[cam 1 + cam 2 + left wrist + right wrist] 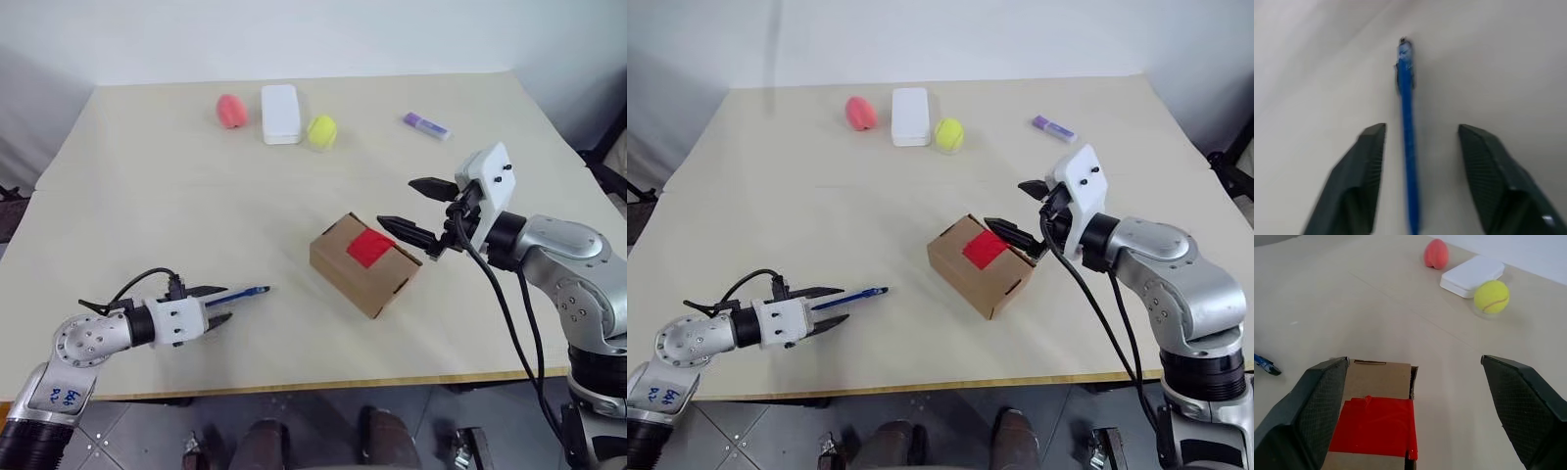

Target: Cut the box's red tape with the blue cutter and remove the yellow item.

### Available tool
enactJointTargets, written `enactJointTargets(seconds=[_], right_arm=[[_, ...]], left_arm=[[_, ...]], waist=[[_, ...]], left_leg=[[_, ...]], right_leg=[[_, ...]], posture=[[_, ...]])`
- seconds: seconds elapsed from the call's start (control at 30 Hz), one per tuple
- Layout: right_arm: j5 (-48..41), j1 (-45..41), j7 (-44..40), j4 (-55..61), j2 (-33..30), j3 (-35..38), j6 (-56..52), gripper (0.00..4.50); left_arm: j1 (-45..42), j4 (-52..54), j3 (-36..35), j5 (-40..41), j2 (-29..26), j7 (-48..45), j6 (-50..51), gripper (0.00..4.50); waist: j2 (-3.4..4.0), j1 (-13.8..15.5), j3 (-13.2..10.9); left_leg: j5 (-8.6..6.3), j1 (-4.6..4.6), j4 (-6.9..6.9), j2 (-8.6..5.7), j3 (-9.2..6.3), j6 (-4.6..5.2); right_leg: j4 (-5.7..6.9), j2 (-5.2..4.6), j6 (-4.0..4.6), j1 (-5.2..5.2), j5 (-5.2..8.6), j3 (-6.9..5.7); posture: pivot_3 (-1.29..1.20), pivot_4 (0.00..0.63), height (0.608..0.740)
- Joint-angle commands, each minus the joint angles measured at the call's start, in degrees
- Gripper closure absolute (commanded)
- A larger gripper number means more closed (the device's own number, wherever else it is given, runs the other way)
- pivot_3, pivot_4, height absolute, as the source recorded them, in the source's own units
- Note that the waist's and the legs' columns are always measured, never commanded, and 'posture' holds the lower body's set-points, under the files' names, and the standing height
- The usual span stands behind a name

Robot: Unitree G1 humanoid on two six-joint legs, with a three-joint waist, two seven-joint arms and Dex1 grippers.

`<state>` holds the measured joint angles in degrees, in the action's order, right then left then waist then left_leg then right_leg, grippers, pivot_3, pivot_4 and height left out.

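1. So, the left pincer has its fingers spread, with the slim blue pen-like cutter lying between them; neither finger looks to be touching it in the wrist view.
2. The right pincer is spread wide, hovering by the small brown cardboard box mid-counter.
3. A square patch of bright red tape sits across the box top.
4. Far side: a pink egg-shaped thing, a white rounded case, a yellow-green tennis ball, and a purple marker.
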<state>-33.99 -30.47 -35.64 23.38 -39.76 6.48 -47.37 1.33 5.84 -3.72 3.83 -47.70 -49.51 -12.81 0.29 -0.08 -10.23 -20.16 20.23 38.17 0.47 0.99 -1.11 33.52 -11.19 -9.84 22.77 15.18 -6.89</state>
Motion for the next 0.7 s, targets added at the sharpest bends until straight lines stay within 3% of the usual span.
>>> enactJointTargets(seconds=[0.03, 0.17, 0.43, 0.7], right_arm=[[0.0, -1.2, -0.4, 0.4, 0.5, 0.2, 1.5, 0.00], [0.2, -1.3, -0.5, 0.1, 0.6, 0.0, 1.8, 0.00], [0.2, -0.9, -0.4, 0.1, 0.3, 0.2, 2.1, 0.00], [0.4, -1.1, -0.4, 0.0, 0.5, 0.0, 2.3, 0.00]], left_arm=[[3.5, 2.8, 2.8, 5.9, -1.1, -6.5, 9.6, 1.03], [3.4, 4.3, 1.4, 11.8, -1.4, -8.0, 18.6, 0.04], [-2.4, 4.1, -3.4, 20.8, -2.2, -8.8, 32.7, 0.04], [-8.4, -4.5, -2.9, 18.1, -3.6, -11.7, 31.9, 0.04]], waist=[[0.00, 0.0, 0.0], [0.00, 0.0, 0.0], [-0.02, 0.0, 0.0], [-0.05, 0.0, 0.0]], left_leg=[[-0.01, 0.00, 0.01, 0.01, 0.02, 0.01], [-0.08, -0.01, 0.02, 0.11, 0.05, -0.02], [-0.11, 0.02, 0.09, 0.24, 0.04, -0.07], [-0.16, 0.03, 0.11, 0.36, 0.05, -0.15]], right_leg=[[0.00, 0.00, 0.00, 0.00, 0.00, -0.01], [-0.01, 0.10, 0.00, 0.00, 0.00, -0.01], [-0.02, 0.27, 0.02, 0.00, 0.01, -0.01], [-0.04, 0.42, 0.05, 0.02, 0.02, 0.00]], posture=[[0.00, 0.150, 0.740], [0.00, 0.150, 0.740], [0.00, 0.150, 0.740], [0.00, 0.150, 0.740]])
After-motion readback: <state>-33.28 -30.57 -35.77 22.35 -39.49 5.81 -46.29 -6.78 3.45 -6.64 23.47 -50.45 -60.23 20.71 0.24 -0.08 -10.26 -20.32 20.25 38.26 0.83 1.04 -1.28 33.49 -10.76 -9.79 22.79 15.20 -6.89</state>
